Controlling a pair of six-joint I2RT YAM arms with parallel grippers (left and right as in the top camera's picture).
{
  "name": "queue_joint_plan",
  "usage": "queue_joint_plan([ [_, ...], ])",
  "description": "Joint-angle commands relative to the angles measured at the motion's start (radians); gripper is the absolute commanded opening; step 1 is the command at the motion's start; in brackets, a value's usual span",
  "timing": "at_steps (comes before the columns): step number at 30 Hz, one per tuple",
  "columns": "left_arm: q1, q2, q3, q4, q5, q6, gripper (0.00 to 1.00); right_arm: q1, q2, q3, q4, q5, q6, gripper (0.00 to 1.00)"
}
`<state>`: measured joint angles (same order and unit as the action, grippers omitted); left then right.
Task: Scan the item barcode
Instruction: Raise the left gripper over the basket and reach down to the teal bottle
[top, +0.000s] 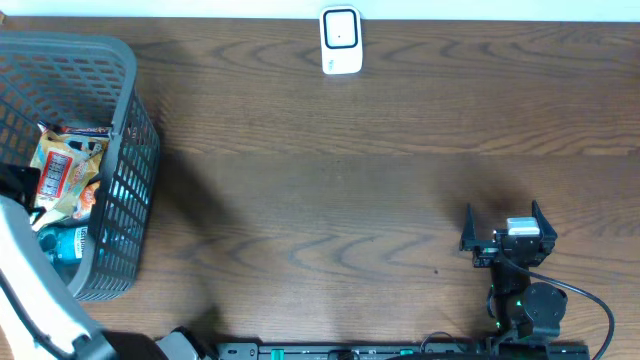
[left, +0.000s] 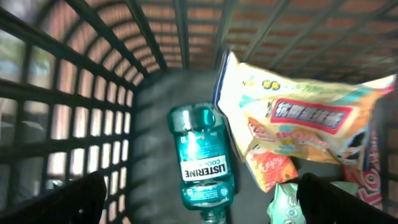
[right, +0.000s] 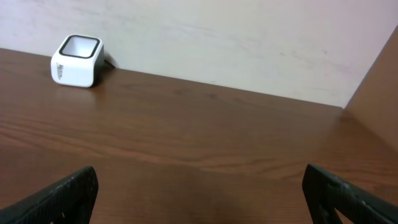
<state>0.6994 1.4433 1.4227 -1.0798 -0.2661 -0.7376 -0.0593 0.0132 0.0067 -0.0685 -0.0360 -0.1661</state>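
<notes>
At the near right of the wooden table (top: 320, 200), the right gripper (top: 503, 215) is pictured with its fingers spread wide and nothing held between them. At the near left, the left gripper (left: 199, 200) is seen inside a grey plastic basket (top: 125, 140), its fingers likewise spread apart and gripping nothing. Beneath it, a teal mouthwash bottle (left: 202, 155) is laid flat on the basket floor, its neck turned toward the gripper. A yellow snack bag (left: 298, 118) is propped just beside the bottle, on its far side. At the far edge, by the wall, a small white scanner (top: 340, 40) is stood well apart from the basket.
</notes>
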Motion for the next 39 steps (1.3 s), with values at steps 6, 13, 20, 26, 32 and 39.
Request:
queue_joint_plan([
  [6,0.006,0.083,-0.142,0.083,0.083,-0.042,0.98,0.010,0.000,-0.001,-0.003,0.004,-0.007,0.99],
  [13,0.007,0.138,-0.289,0.243,0.118,-0.015,0.98,0.010,0.000,-0.001,-0.003,0.004,-0.007,0.99],
  [20,0.007,0.161,-0.397,0.350,0.121,-0.016,0.98,0.010,0.000,-0.001,-0.003,0.004,-0.007,0.99],
  [26,0.007,0.178,-0.504,0.484,0.121,-0.016,0.98,0.010,0.000,-0.001,-0.003,0.004,-0.007,0.99],
  [32,0.007,0.229,-0.608,0.595,0.121,-0.016,0.98,0.010,0.000,-0.001,-0.003,0.004,-0.007,0.99],
  [39,0.007,0.302,-0.648,0.638,0.121,-0.016,0.73,0.010,0.000,-0.001,-0.003,0.004,-0.007,0.99],
])
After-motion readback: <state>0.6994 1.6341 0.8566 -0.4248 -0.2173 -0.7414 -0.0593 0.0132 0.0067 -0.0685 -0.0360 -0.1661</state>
